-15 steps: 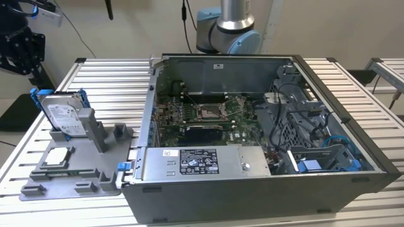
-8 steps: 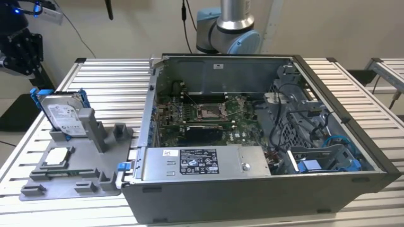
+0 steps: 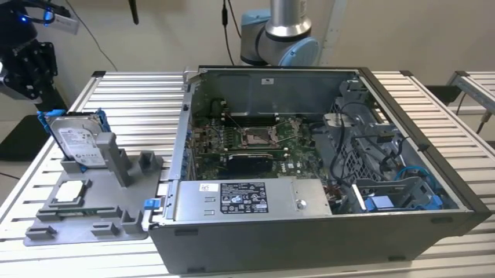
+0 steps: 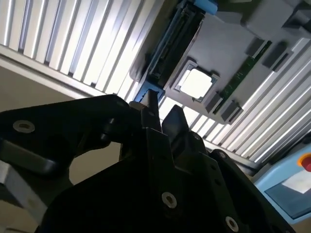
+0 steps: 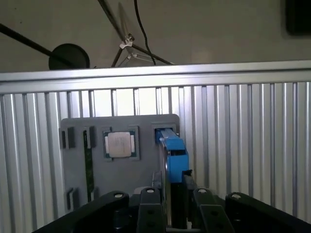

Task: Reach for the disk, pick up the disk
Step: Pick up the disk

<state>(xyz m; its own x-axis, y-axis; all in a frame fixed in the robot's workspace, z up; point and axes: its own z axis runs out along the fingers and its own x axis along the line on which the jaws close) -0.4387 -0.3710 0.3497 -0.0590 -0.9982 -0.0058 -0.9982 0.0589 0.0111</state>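
Note:
The disk (image 3: 77,136) is a silver-grey hard drive with a white label and blue rails. It stands upright on its edge in a slot of the grey fixture (image 3: 77,217) at the exterior view's left. My black gripper (image 3: 32,69) hangs above it and further towards the exterior view's left, apart from it. In the first wrist view the disk (image 5: 173,154) shows edge-on with its blue rail, in line with the gap of my open gripper (image 5: 175,206). In the second wrist view the gripper (image 4: 163,114) points at the disk's dark edge (image 4: 171,46). Nothing is held.
A small square silver chip (image 3: 71,190) lies in the fixture in front of the disk. An open computer case (image 3: 325,168) with a long grey labelled box (image 3: 251,200) takes up the middle and right of the slatted metal table (image 3: 135,101). The arm's base (image 3: 279,35) stands behind the case.

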